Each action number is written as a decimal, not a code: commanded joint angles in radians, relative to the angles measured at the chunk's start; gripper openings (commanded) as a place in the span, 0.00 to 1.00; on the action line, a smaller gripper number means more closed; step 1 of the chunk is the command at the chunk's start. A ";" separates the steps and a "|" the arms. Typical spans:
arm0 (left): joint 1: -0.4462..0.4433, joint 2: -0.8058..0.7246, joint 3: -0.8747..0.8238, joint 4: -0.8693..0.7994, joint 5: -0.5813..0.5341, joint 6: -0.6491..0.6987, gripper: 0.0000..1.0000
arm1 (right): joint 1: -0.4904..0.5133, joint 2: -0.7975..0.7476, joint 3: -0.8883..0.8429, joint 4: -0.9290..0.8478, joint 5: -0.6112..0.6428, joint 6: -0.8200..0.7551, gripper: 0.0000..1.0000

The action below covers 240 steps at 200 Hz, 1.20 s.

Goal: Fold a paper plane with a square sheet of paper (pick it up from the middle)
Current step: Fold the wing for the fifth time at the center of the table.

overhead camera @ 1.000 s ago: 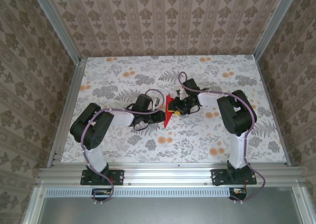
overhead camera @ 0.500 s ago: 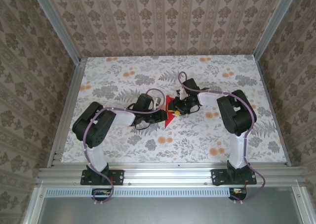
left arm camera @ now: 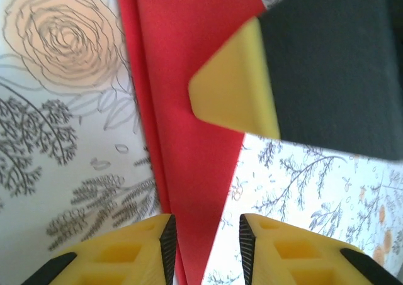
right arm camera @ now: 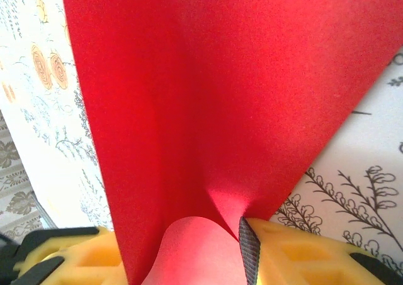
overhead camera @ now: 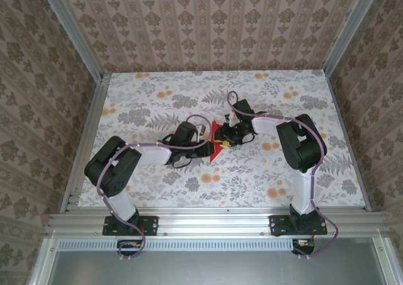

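The red paper (overhead camera: 216, 140), folded into a narrow pointed shape, is at the table's middle between both grippers. In the left wrist view its tapered end (left arm camera: 189, 140) runs down between my left gripper's (left arm camera: 204, 225) yellow fingers; the jaws stand apart, with a clear gap on the right side. My right gripper (overhead camera: 227, 136) is part open at the paper's wider part. In the right wrist view the sheet (right arm camera: 220, 96) bunches and curls where the ribbed pad (right arm camera: 250, 250) meets it. The right gripper's yellow fingertip (left arm camera: 233, 87) lies over the paper in the left wrist view.
The floral tablecloth (overhead camera: 264, 172) covers the table. Patterned walls and metal rails (overhead camera: 85, 140) close it in on three sides. Both arms reach inward and nearly meet at the middle.
My left gripper's jaws have parted off the paper's pointed end, and the left arm's elbow has swung down and left. The right gripper has stayed in place, part open.
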 commanded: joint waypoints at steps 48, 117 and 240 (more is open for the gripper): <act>-0.102 -0.064 -0.019 -0.146 -0.224 0.080 0.34 | -0.021 0.106 -0.030 -0.103 0.195 -0.008 0.40; -0.121 -0.022 0.020 -0.164 -0.197 0.110 0.23 | -0.020 0.111 -0.026 -0.104 0.194 -0.004 0.39; -0.147 0.007 0.077 -0.233 -0.274 0.138 0.19 | -0.021 0.116 -0.023 -0.109 0.192 -0.003 0.39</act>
